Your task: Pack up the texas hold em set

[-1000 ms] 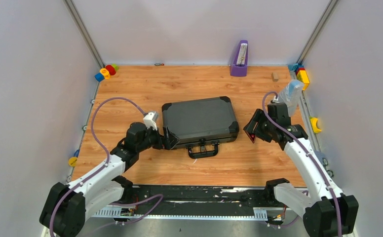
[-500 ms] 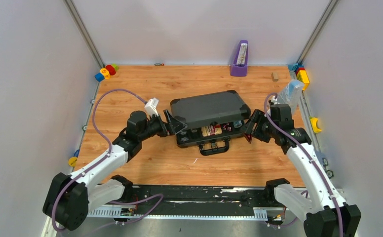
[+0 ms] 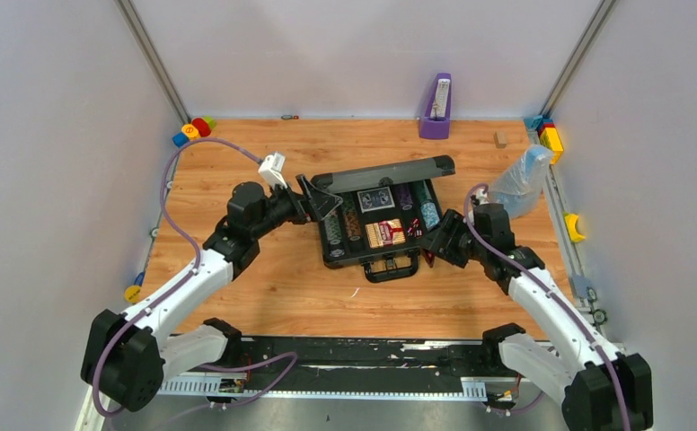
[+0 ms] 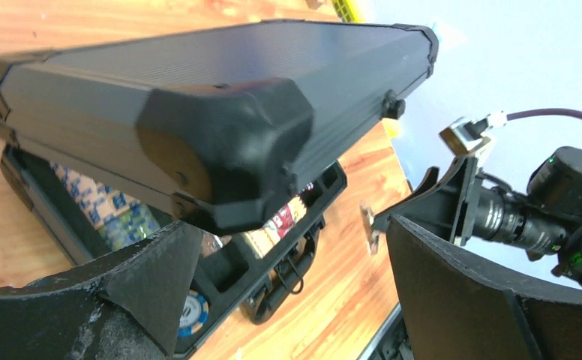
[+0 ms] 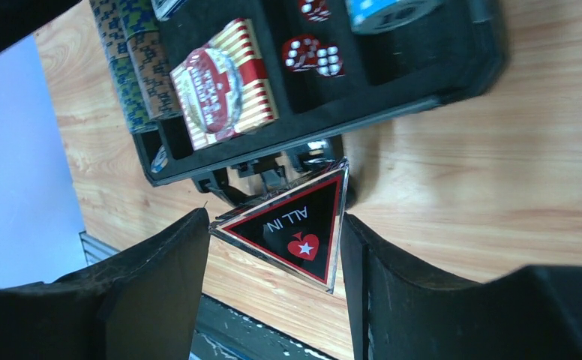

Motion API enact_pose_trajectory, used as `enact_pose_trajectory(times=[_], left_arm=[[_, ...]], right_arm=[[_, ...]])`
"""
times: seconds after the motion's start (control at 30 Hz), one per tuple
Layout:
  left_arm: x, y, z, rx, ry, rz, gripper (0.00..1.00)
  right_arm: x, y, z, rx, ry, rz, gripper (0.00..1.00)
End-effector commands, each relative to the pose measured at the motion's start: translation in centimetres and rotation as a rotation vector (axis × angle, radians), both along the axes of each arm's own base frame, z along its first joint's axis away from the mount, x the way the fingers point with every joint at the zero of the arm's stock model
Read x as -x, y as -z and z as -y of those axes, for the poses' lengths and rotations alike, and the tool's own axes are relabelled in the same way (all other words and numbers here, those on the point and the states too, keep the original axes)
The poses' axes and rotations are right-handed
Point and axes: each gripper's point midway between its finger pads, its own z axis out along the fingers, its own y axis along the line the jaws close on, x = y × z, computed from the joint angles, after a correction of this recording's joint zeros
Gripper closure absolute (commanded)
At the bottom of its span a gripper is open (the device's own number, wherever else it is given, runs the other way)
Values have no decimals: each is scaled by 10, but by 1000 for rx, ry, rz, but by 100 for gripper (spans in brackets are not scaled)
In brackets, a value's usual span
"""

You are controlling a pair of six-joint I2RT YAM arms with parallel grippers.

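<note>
The dark grey briefcase of the texas hold em set [image 3: 356,260] lies mid-table with its lid [image 3: 385,171] raised. Its foam tray holds chip rolls [image 3: 334,229], a red striped card deck [image 5: 224,90] and red dice [image 5: 314,54]. My left gripper [image 3: 320,205] is open at the case's left side. In the left wrist view the lid's black corner [image 4: 220,150] rests over the left fingertip [image 4: 160,255]. My right gripper [image 5: 273,225] is shut on a black-and-red triangular "ALL IN" plaque [image 5: 292,225], just off the case's front right corner beside the handle [image 3: 390,268].
A purple metronome [image 3: 436,108] stands at the back wall. Toy blocks sit in the back left corner [image 3: 194,131] and back right corner [image 3: 550,135]. A clear plastic bag [image 3: 518,180] lies right of the case, and a small wooden block [image 3: 500,138] sits behind it.
The case went from shut to open as my left gripper swung the lid up and back. My right gripper carried the plaque left and down to the case's front right corner.
</note>
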Motion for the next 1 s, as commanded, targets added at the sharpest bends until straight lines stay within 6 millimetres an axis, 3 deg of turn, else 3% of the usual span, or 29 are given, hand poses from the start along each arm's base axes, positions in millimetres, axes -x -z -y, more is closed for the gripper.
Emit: enact_pose_trajectory(times=[0.0,0.2,0.33,0.43,0.5,0.67,0.8,0.97], left_arm=[[-10,-64,13,36,51,195,0],[-20,-65,12,32,41,199,0],[-20,-67,11,30,40,205,0],[-18,-67,7,18,29,207,0],[-14,-64,2,5,20,204,0],[-7,-59,-10,-32,-20,208,0],[-3,-53,-11,-43,-11,191,0],[13,-46,-14,-51,15,172,0]], right_arm=[[-38,-39,-35,-96,24,164,61],[-76,-64,-87,-140,-34,306,61],[-108,-70,-112,-114,-59,365,36],[-125,-78,-117,-83,-64,397,19],[-127,-82,-115,-59,-62,399,2],[-113,-74,-96,-6,-23,383,1],[-90,-77,-70,18,29,414,15],[-54,-88,-35,49,80,455,25]])
